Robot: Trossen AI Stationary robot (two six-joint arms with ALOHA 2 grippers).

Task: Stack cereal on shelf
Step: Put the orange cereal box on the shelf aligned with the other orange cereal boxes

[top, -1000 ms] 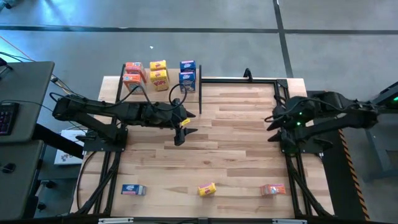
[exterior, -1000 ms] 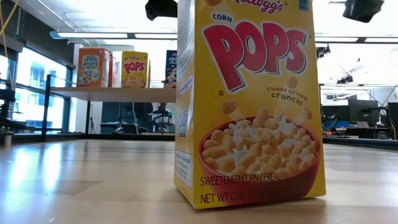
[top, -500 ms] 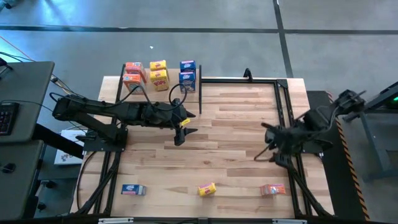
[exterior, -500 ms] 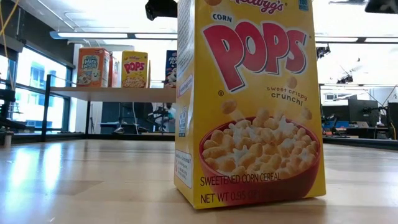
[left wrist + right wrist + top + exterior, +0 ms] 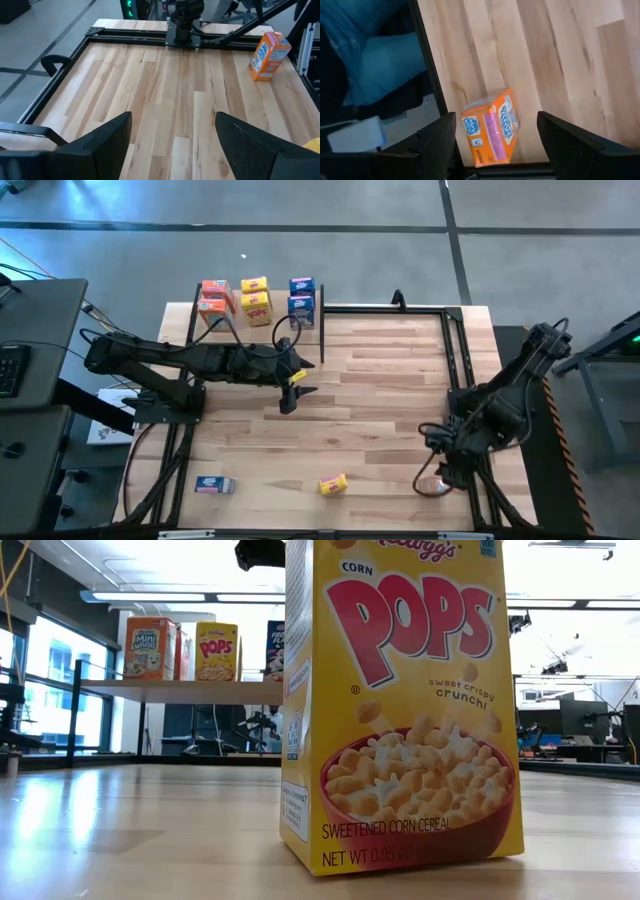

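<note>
Hovering over the orange-red box [image 5: 436, 485] at the tabletop's [image 5: 380, 390] five o'clock corner, the right tool [image 5: 432, 477] stood open and empty; the left tool [image 5: 292, 392], open, waited near the shelf [image 5: 310, 310] at eleven o'clock.

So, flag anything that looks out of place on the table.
Three cereal boxes remain off the shelf along the table's near edge: blue box, yellow Corn Pops box, and orange box under the right end effector, open above it.

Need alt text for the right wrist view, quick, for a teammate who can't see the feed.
An orange cereal box stands on the light plank tabletop, next to the black frame rail at the table's edge. The right tool is open, its two dark fingers on either side of the box, not touching it.
</note>
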